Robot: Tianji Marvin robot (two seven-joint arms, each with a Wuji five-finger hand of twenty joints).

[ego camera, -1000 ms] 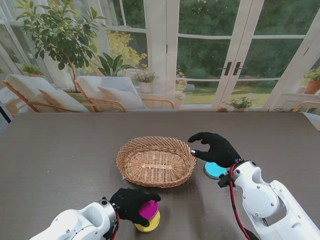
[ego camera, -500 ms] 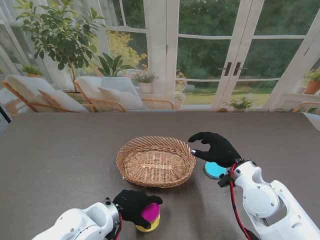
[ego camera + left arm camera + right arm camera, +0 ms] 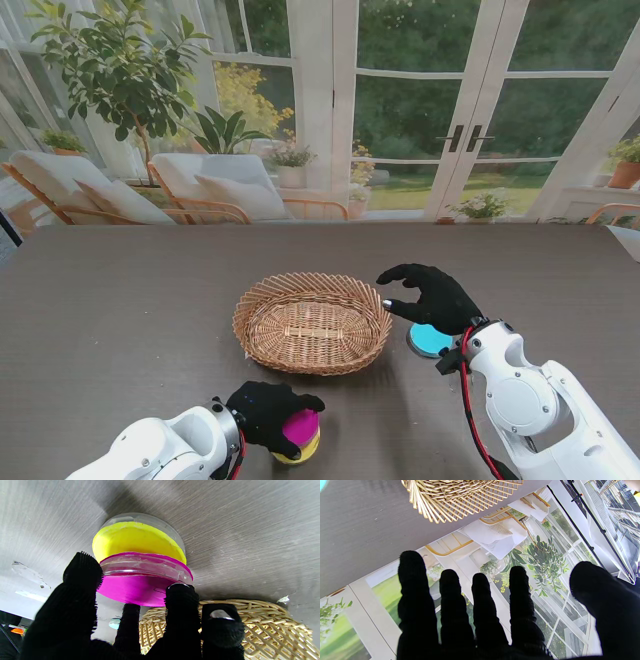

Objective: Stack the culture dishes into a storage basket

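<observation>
A wicker basket (image 3: 313, 322) stands mid-table and holds nothing I can see. Near me, my left hand (image 3: 264, 412) is shut on a magenta culture dish (image 3: 300, 424) that rests on a yellow dish (image 3: 304, 449). The left wrist view shows the magenta dish (image 3: 142, 580) pinched between thumb and fingers (image 3: 181, 600), sitting slightly offset over the yellow dish (image 3: 135, 538). My right hand (image 3: 432, 297) hovers open, fingers spread, just right of the basket's rim (image 3: 450, 497). A blue dish (image 3: 430, 341) lies on the table partly under that hand.
The dark wooden table (image 3: 120, 310) runs to a far edge before tall glass doors. Chairs and potted plants stand beyond that edge. The basket's right rim lies close to my right hand's fingertips.
My left hand has stayed closed around the magenta dish and shifted slightly to the right with it. The right hand, basket and blue dish have not moved.
</observation>
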